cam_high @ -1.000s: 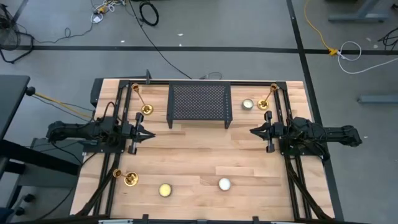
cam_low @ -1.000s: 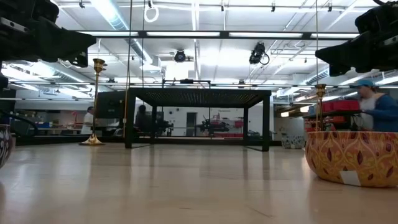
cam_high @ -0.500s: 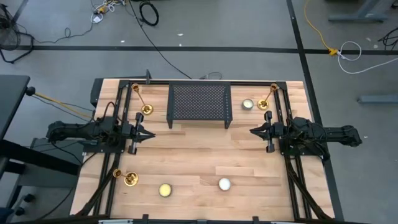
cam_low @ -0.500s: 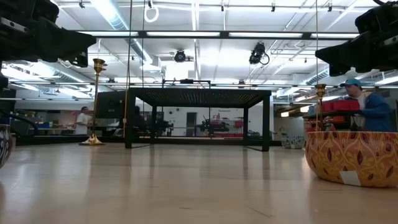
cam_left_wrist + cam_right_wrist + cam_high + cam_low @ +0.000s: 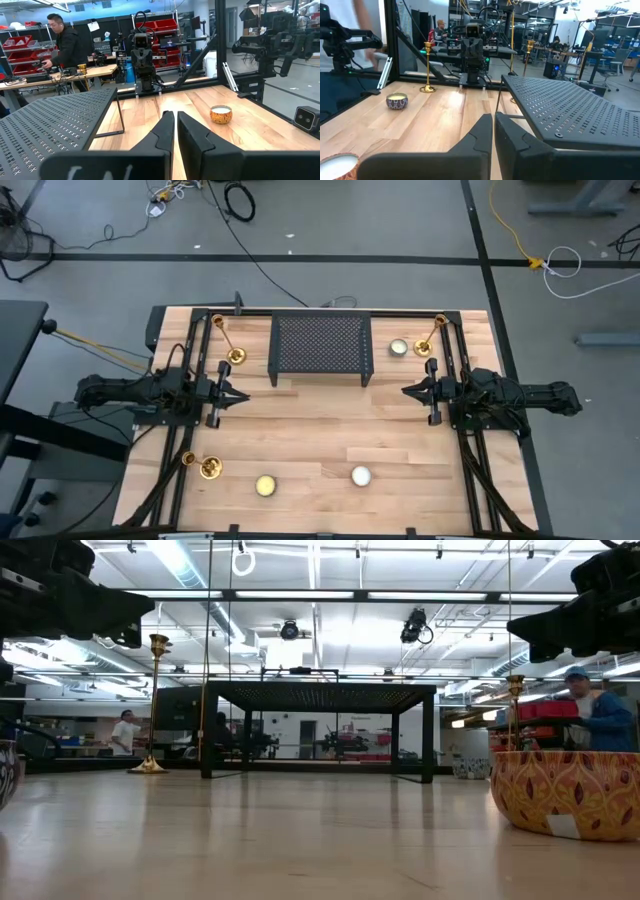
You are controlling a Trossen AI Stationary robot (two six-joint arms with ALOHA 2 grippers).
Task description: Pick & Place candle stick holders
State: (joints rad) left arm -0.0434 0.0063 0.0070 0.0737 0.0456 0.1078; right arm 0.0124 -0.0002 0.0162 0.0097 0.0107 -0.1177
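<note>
With both my pincers, left (image 5: 234, 393) and right (image 5: 408, 391), closed and empty, I'd open the left wide and take the candlestick (image 5: 229, 345) at my twelve o'clock low on its stem.

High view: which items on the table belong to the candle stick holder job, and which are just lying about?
Job items:
- back-left candle stick holder
- back-right candle stick holder
- front-left candle stick holder
- left gripper, shut, empty
- right gripper, shut, empty

Lying about:
- black mesh rack
- yellow candle
- white candle
- candle beside the rack
</note>
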